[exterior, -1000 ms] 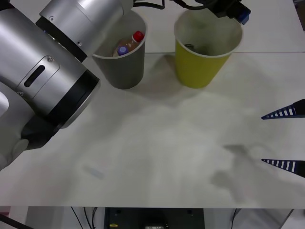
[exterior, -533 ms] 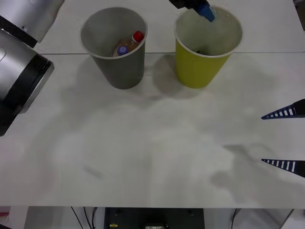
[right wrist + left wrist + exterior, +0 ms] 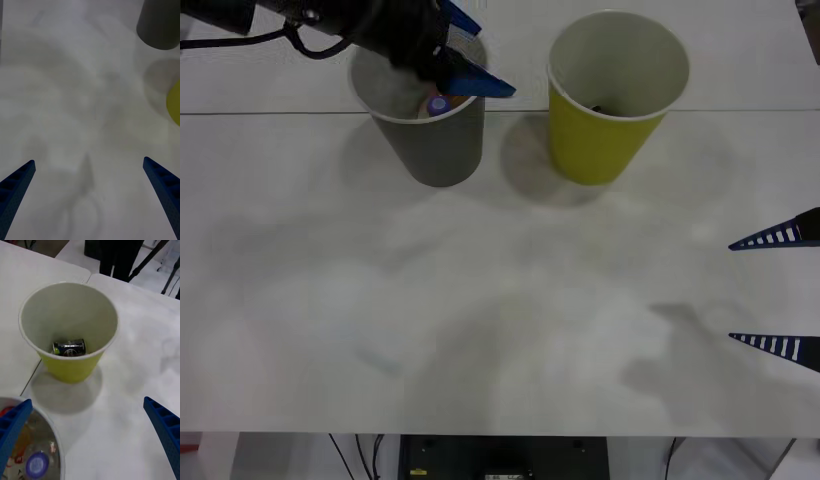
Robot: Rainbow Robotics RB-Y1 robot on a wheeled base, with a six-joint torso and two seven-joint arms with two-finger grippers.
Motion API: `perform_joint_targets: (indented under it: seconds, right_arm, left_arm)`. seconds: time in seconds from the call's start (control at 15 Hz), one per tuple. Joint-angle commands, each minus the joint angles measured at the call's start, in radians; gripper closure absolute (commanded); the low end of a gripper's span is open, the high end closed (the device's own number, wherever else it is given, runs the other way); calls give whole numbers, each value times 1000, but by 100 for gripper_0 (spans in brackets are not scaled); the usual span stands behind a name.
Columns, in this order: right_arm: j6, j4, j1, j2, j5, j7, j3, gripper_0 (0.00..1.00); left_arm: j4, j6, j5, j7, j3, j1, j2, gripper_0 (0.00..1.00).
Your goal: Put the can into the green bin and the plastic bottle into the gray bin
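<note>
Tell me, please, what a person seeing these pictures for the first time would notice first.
Two large tapered bins stand side by side at the table's far edge: the gray bin with a plastic bottle inside, and the yellow-green bin with a small dark can lying at its bottom. The left gripper hovers open over the gray bin; the right gripper waits open at the table's right edge.
</note>
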Motion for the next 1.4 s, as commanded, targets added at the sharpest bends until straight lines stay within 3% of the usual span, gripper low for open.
perform_joint_targets:
  seconds: [0.07,0.33,0.53,1.07,1.4]
  right_arm:
    - [0,0,0,0,0,0,0,0]
    - [0,0,0,0,0,0,0,0]
    - [0,0,0,0,0,0,0,0]
    - [0,0,0,0,0,0,0,0]
    - [0,0,0,0,0,0,0,0]
  left_arm:
    - [-201,-26,18,-48,122,200,60,0]
    - [-351,-94,60,-272,313,470,75,0]
    - [-415,-94,77,-418,357,609,109,0]
    - [-478,-94,69,-777,457,893,105,0]
    - [-497,-95,81,-861,491,986,105,0]
